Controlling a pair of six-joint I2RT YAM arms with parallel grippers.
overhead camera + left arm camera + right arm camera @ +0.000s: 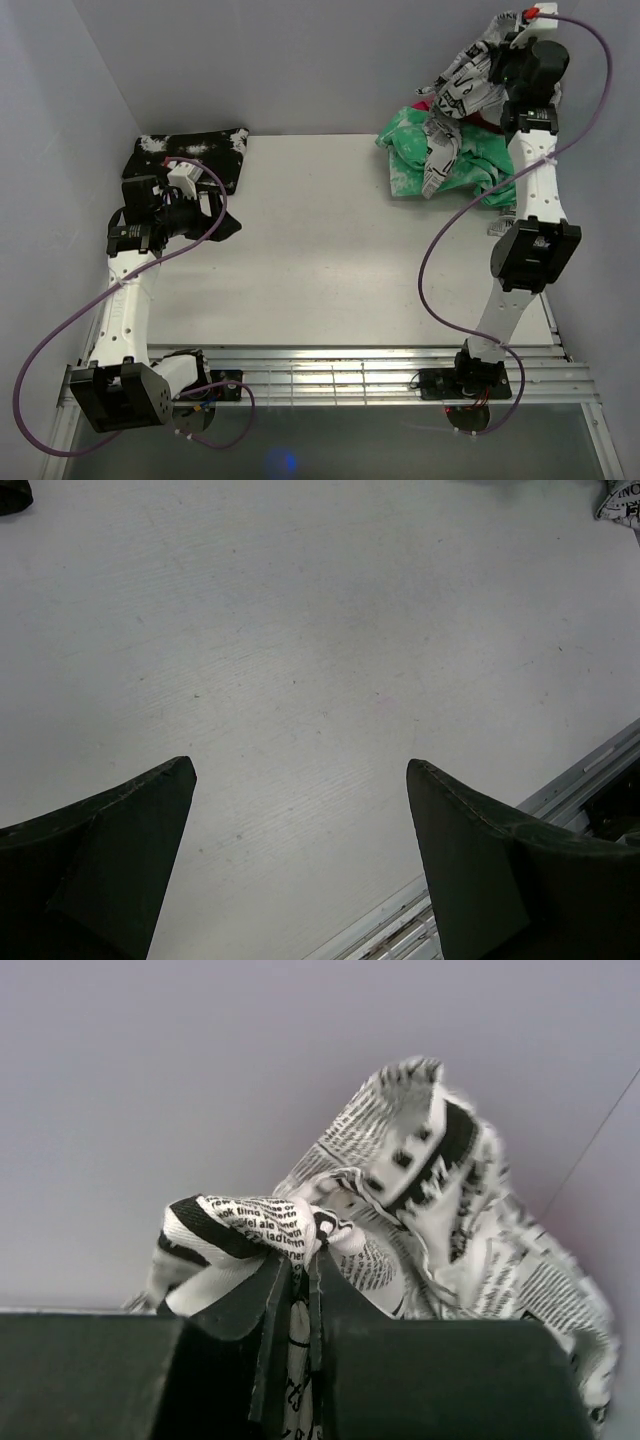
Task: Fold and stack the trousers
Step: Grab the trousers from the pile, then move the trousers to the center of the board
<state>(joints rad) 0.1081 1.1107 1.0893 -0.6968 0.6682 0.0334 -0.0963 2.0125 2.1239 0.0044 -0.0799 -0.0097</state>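
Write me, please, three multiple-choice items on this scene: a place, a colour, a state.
1. Where is the black speckled garment on the table? A far left; B far right; C near edge.
2. What colour is the far-right garment beneath the trousers? A blue; B green-and-white; C red.
3. The right gripper is: A open; B shut on nothing; C shut on the trousers.
1 A: it lies in the far-left corner. 2 B: its cloth is mottled green-and-white. 3 C: printed cloth is pinched in it.

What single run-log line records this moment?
right gripper: shut on trousers, held up above green garment | left gripper: open over table | stage: folding not begun
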